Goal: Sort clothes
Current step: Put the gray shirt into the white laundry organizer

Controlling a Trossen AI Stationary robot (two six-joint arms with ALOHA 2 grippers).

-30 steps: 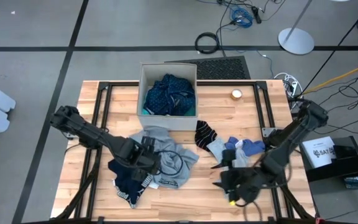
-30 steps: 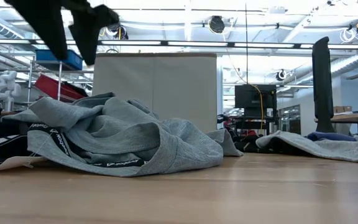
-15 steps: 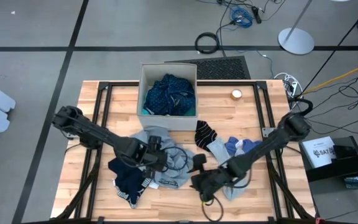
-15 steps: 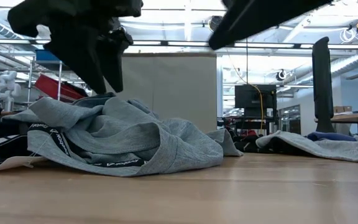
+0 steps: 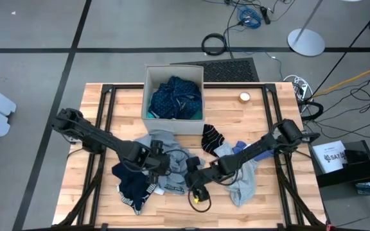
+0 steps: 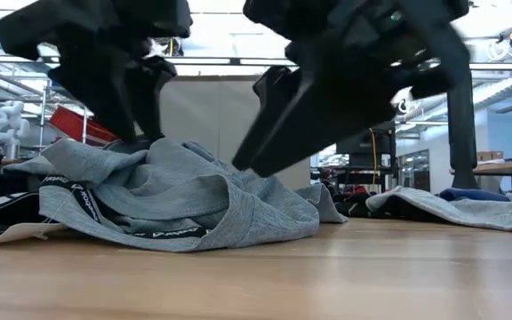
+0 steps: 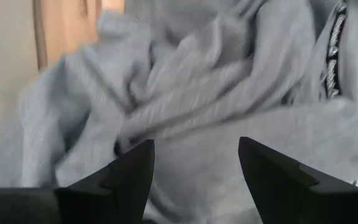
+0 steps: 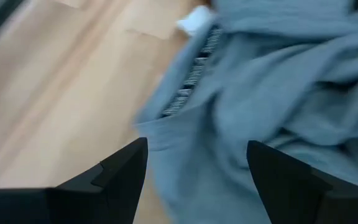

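Two robot arms are converging on a crumpled grey garment [image 5: 172, 163] lying at the near middle of the wooden table [image 5: 262, 205], part of a pile of clothes waiting to be sorted. On the left, the left gripper [image 5: 161, 160] is hovering over the grey folds with its fingers [image 7: 129, 174] spread apart and nothing between them, its arm reaching in low from the table's left edge. To its right, the right gripper [image 5: 194, 184] is leaning over the garment's near right edge, jaws likewise parted and empty, its arm stretched long and low across the table from the right side. A clean pick probably calls for each gripper to settle on a raised fold of this one garment, clear of the dark garment [image 5: 132, 186] on its left. Farther back, the beige box [image 5: 151, 96] is already holding a navy dotted garment [image 5: 175, 96], while striped socks [image 5: 209, 138] and small blue pieces [image 5: 252, 151] are lying to the right.
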